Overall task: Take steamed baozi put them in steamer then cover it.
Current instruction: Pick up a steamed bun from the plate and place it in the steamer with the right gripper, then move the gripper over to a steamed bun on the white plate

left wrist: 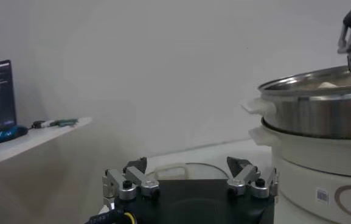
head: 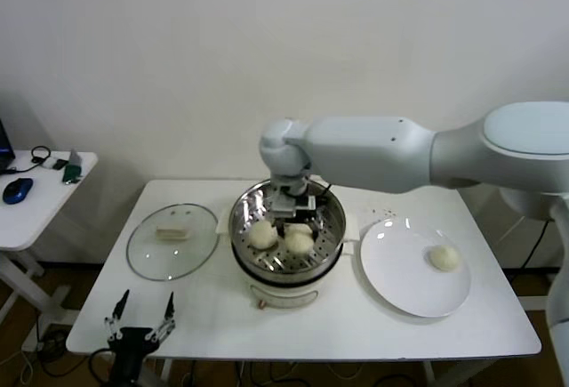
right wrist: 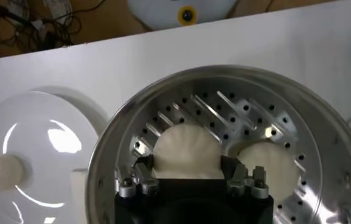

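The right gripper point(right wrist: 188, 178) is down inside the steamer point(head: 331, 202) at the middle of the table point(head: 222, 316), its fingers set wide around a steamed baozi point(right wrist: 186, 151); whether they press it or have let go I cannot tell. 3 buns show in the steamer in the head view, 2 in front and 1 partly hidden under the gripper. 1 more baozi point(head: 444, 257) lies on the white plate point(head: 391, 271) to the right.

The buns look soft, light and easily dented, so a gentle hold across the widest part should suit.

The glass cover point(head: 147, 253) lies flat to the left of the steamer; it is likely heavier, slippery and breakable, best taken by its cream block handle point(head: 175, 231).

The left gripper point(head: 140, 323) hangs wide open at the table's near left edge, holding nothing.

A small label point(left wrist: 322, 195) on the steamer's white base is too small to read.
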You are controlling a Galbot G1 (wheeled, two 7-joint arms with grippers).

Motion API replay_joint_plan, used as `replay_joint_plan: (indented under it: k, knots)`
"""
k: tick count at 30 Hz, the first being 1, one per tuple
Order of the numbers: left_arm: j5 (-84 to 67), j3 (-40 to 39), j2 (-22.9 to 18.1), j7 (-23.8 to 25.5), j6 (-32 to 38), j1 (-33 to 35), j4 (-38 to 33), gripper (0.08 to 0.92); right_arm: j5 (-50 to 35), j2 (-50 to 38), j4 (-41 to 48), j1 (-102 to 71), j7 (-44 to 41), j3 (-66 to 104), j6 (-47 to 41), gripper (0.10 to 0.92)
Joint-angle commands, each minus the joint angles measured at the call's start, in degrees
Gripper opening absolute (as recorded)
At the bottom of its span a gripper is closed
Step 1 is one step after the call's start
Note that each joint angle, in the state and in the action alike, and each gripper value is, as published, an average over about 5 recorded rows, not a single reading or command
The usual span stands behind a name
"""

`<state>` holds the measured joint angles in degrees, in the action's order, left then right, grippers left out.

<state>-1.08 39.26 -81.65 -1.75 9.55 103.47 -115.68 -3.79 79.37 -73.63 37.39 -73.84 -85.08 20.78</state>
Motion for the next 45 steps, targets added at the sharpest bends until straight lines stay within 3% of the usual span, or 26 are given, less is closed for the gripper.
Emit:
replay_joint_plan:
  k: [1,6,12,24,31,35,39,45]
  knots:
    - [-0.1,0.0,-0.2,0.0,-0.1,0.2,-0.1,0.823,1.8,2.2,-0.2,-3.0,-0.5,-0.1,1.1,0.712]
    - [-0.1,0.0,-0.3,0.0,-0.1,0.2,-0.1,0.823,2.3,2.1,0.0,-3.9,-0.5,0.3,1.1,0.72]
    - [0.2,-0.2,-0.8,0.0,-0.3,-0.1,-0.2,0.823,1.9,1.9,0.8,-4.4,-0.6,1.1,0.5,0.81]
    - [0.5,-0.4,-0.8,-0.1,-0.5,-0.6,-0.4,0.823,-3.2,-4.1,0.7,1.3,-1.8,4.3,-2.2,0.823]
    - [1.4,-0.9,-0.1,-0.1,-1.7,-1.6,-1.0,0.823,-6.9,-16.0,3.1,5.8,2.8,3.9,-7.8,0.823]
    - [1.5,-1.4,-0.1,-0.1,-2.3,-2.4,-1.4,0.823,-12.1,-23.0,3.5,7.8,11.0,0.0,-15.0,0.823]
    - [1.6,-1.7,-0.1,0.0,-2.6,-2.7,-1.5,0.823,-16.5,-30.1,2.2,7.8,13.6,-1.9,-23.8,0.823]
    - [1.5,-1.8,-0.1,0.0,-2.8,-3.2,-1.1,0.823,-13.6,-39.9,2.8,1.3,13.2,0.9,-29.3,0.823]
